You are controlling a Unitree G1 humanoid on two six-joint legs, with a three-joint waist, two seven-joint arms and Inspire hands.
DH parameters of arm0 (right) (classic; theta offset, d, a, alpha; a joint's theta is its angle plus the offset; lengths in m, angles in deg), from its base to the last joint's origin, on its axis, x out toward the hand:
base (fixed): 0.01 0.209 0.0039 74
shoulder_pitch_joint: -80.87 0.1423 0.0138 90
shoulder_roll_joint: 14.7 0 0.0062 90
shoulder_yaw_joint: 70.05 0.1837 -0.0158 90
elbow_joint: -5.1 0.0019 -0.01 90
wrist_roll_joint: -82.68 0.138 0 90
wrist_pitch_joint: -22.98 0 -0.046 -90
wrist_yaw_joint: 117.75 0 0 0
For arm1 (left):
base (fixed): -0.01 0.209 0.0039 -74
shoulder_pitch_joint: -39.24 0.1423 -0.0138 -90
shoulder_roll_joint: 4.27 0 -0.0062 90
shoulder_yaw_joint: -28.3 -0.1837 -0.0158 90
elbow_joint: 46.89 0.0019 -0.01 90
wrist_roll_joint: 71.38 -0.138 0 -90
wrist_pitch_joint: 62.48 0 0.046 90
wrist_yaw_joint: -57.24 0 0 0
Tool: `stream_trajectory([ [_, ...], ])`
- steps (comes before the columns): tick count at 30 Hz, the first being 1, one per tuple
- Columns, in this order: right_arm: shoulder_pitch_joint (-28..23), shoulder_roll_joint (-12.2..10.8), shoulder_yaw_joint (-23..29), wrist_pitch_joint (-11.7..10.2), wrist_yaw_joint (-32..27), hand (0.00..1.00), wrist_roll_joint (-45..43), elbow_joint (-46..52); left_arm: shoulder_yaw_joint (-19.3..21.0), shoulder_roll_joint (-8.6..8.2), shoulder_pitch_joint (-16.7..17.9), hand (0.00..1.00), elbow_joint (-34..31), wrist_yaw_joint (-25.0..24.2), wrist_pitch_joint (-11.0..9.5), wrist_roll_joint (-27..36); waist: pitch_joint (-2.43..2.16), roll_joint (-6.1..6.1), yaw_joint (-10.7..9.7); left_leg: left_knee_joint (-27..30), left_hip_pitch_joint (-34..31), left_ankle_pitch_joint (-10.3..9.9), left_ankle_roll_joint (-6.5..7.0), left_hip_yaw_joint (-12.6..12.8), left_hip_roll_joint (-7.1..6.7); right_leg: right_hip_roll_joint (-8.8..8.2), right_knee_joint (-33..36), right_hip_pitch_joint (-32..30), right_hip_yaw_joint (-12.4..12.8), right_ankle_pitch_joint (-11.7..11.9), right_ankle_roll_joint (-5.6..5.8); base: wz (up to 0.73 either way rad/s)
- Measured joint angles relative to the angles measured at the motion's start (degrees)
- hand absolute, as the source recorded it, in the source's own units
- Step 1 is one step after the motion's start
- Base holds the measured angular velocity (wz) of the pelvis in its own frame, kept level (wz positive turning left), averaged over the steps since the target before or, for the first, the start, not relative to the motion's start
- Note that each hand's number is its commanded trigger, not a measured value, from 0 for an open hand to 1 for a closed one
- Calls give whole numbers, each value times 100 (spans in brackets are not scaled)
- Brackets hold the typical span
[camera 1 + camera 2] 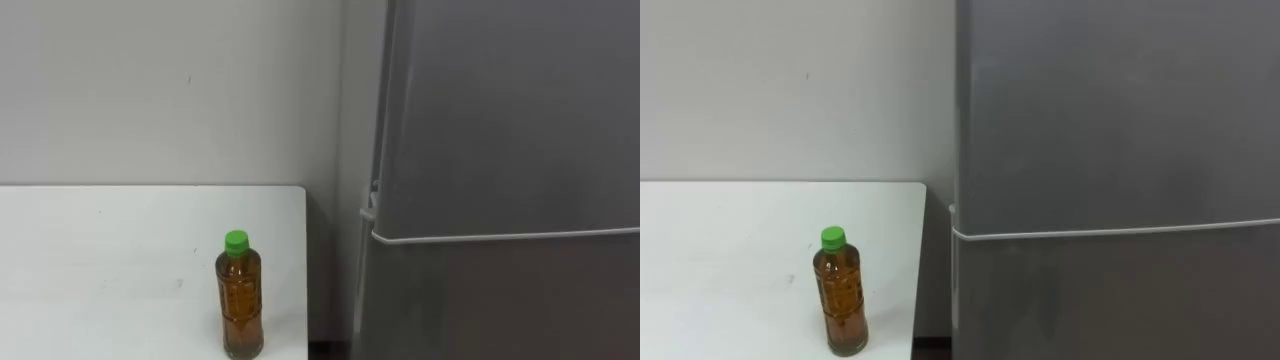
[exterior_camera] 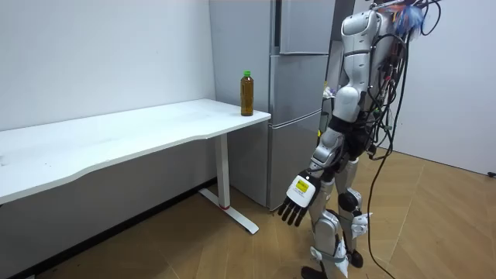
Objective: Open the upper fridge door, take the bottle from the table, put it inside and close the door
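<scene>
**Bottle sitting untouched**

The bottle (image 1: 240,296) is standing upright by the table's (image 1: 100,260) right edge, near the closed fridge (image 1: 500,150). The robot's left hand (image 2: 297,201) is hanging low, fingers straight, holding nothing. Bottle's looking full, heavyish, slick plastic, so wrapping round its middle is probably the move.

You see the fridge (image 1: 500,120) cut off at 12, 3 and 6 o'clock, and the white table (image 1: 100,260) at 6 and 9 o'clock.
</scene>
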Motion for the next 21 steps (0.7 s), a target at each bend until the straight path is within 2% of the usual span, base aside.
stream_trajectory([
  [2,0,0,0,1,0,0,0,0,-1,5,-3,0,0,-46,26,185,3,-5,-2,18,1,0,0,0,0,0,0,0,2,0,0,0],
  [10,0,-1,7,25,-2,0,3,-16,55,-1,0,0,1,-95,31,193,8,-8,4,-2,7,0,0,0,0,1,0,9,3,0,0,0],
  [15,1,-1,8,50,-4,0,4,-14,86,-5,-25,0,1,-102,131,210,7,-3,4,19,6,0,0,0,0,2,-2,6,1,0,0,0],
  [21,0,0,10,51,-3,0,2,8,82,-1,-22,0,0,-154,148,576,5,3,-5,18,-3,-1,0,0,1,2,-1,-4,-1,0,0,0],
])
